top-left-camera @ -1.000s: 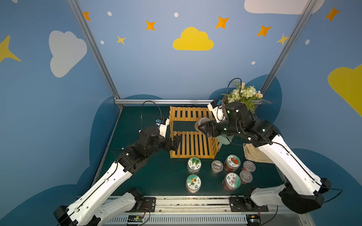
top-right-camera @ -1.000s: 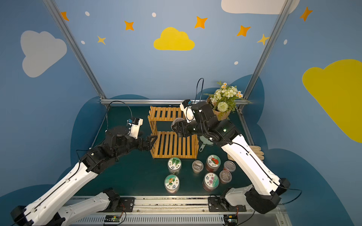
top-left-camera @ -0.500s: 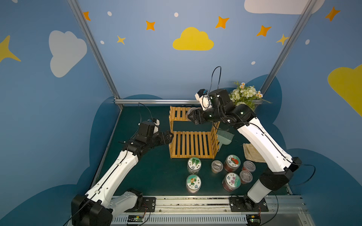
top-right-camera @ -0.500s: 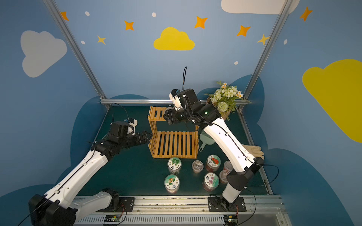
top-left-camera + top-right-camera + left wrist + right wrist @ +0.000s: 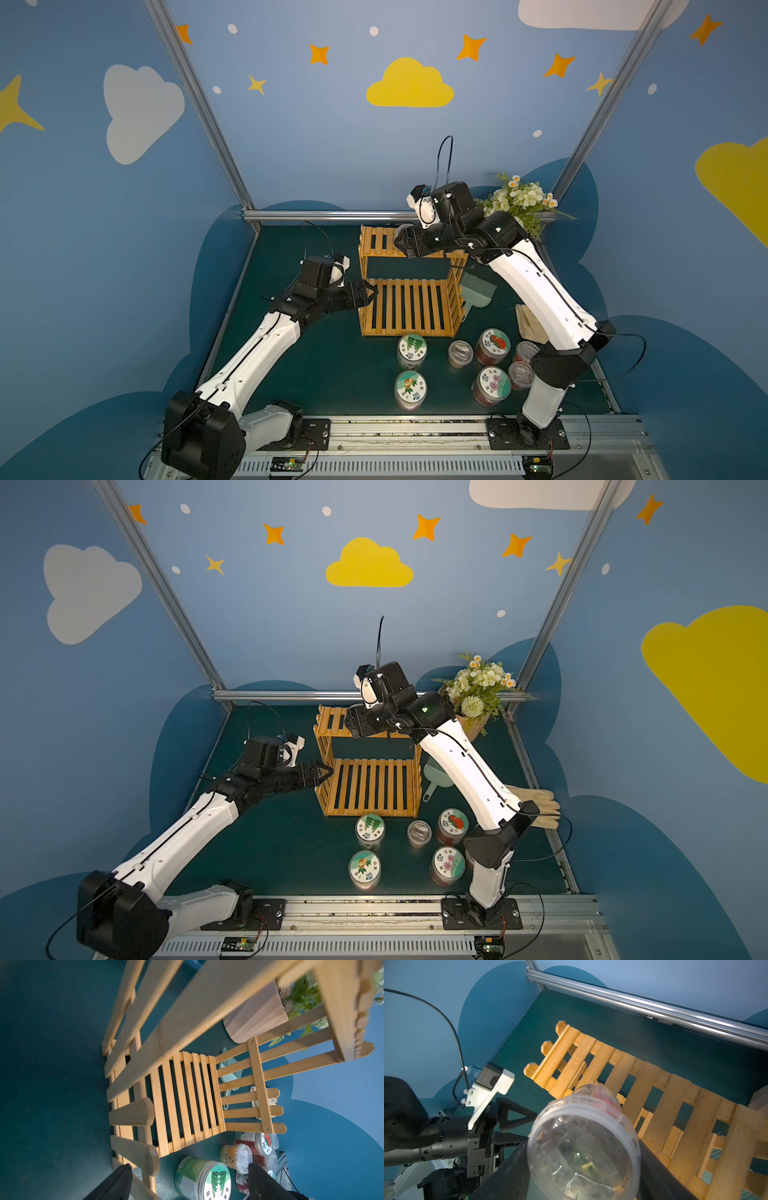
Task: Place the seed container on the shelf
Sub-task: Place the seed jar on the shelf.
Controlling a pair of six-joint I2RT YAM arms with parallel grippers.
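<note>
Shelf [image 5: 409,307] is standing near the middle of the tabletop's back edge in both top views. Right gripper [image 5: 402,243] is hovering over the left end of the top tier. Left gripper [image 5: 369,293] is pointing at the shelf's left side, level with the lower tier.

Left wrist view: fingers [image 5: 116,1180] are standing wide apart and gripping nothing.

Right wrist view: jaws are clamping the sides of the clear seed container [image 5: 583,1142], which is sitting over the top slats. Cannot tell whether it is touching them.
</note>
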